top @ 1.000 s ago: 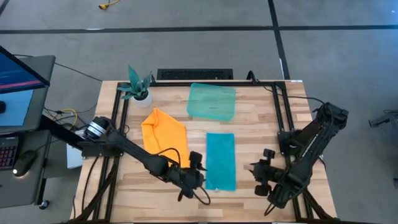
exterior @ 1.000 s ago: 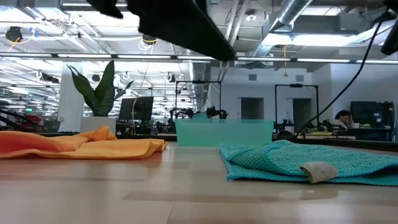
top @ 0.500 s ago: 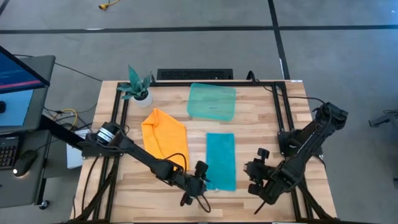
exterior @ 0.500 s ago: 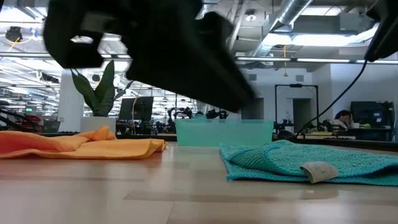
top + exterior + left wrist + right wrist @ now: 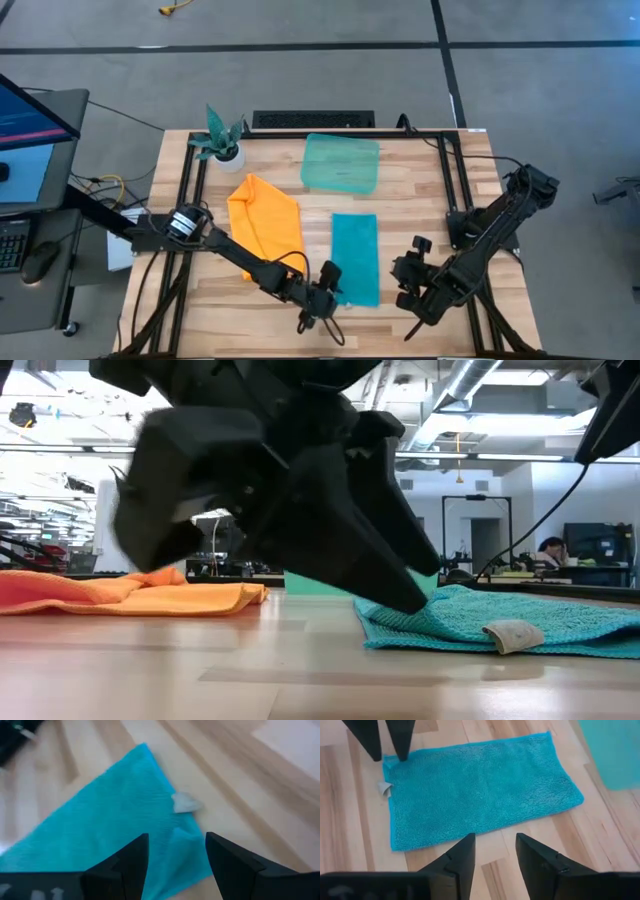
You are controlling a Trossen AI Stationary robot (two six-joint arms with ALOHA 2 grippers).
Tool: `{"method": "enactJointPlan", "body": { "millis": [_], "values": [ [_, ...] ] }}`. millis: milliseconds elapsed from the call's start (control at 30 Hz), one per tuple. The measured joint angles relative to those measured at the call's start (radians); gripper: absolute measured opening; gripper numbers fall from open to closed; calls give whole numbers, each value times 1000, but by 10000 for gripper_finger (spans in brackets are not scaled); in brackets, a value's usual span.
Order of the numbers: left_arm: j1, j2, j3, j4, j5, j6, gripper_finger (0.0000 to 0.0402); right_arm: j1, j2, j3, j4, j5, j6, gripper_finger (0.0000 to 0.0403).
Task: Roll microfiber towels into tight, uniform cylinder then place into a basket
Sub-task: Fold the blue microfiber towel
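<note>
The left arm stretches low across the table, its left gripper [image 5: 327, 290] poised with fingers spread over the near corner of the turquoise towel [image 5: 355, 257], grasping nothing. The right gripper [image 5: 408, 285] hangs just beside the same towel's other long edge, fingers parted and empty. The turquoise towel lies flat and unrolled on the wooden table [image 5: 420, 190], a small grey tag [image 5: 383, 788] at its corner. The orange towel [image 5: 265, 218] lies crumpled just beside it. The basket [image 5: 341, 163] sits beyond both towels, near a small potted plant [image 5: 220, 137] at the far edge
</note>
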Motion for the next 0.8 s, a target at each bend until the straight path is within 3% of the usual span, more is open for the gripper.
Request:
{"method": "enactJointPlan", "body": {
  "millis": [133, 800],
  "values": [
    [1, 0, 0, -7, 47, -2, 189, 0, 0, 0, 1, 0, 0, 174],
    [69, -1, -40, -23, 94, -137, 185, -2, 0, 0, 1, 6, 0, 172]
  ]
}}
